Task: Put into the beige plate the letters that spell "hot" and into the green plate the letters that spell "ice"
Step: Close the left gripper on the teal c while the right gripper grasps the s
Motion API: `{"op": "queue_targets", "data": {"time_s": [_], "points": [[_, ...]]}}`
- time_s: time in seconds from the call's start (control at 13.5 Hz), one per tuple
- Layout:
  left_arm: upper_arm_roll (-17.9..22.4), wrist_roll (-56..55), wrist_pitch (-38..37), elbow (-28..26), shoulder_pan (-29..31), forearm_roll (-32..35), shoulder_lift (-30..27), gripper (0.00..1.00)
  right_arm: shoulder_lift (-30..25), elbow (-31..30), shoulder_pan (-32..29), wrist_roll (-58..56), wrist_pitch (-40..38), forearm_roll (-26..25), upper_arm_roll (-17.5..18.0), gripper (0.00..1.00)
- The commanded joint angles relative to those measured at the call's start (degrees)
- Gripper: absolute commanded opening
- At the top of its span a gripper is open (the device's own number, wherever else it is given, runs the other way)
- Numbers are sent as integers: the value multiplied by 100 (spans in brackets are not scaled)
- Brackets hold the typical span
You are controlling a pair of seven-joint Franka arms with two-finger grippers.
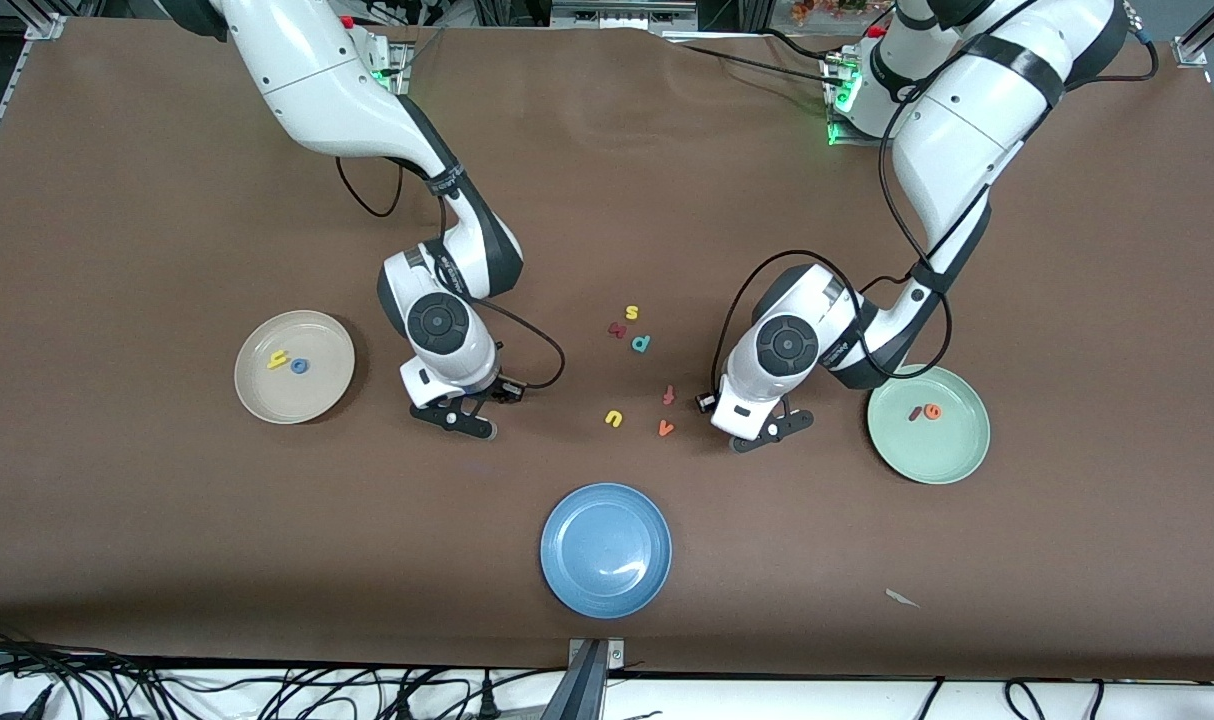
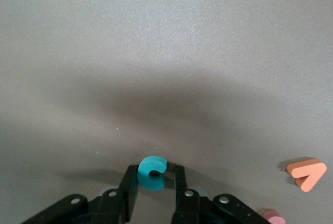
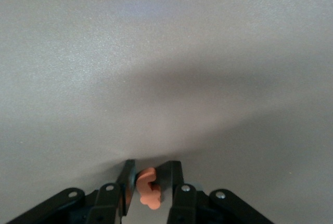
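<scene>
Two tools down at bench | left tool (image 2: pixel 155 185) closing on teal c (image 2: pixel 151 172) | right tool (image 3: pixel 150 187) closing on orange t (image 3: pixel 148 187)

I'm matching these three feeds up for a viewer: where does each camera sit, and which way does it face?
Front view: high across the table, facing both arms; shows beige plate, green plate.
Left wrist view: on the left arm, looking down at its left gripper around the teal c.
Right wrist view: likewise, right gripper around the orange t.
Shared: orange v.
</scene>
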Motion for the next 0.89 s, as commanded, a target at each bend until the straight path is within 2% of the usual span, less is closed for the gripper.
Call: {"op": "queue_targets", "data": {"time_s": [0.0,0.22,0.44,0.67,0.81], "points": [[88,-64,-19,79,-76,67,54,28,-104,-33,19,79,-98,55,-2,14],[88,-64,-19,70,-67,216,54,25,-165,-33,19,53,-115,55,-10,0],[88,-64,-19,70,-67,217,54,21,-270,2,10,0,-369,46,-37,0],[88,-64,-28,70,-67,217,46,16,-770,116,-77,-568,-1474,72,-352,0],[79,-55,-37,70,-67,217,37,13,-1104,108,-410,-1279,-2116,72,-397,0]]}}
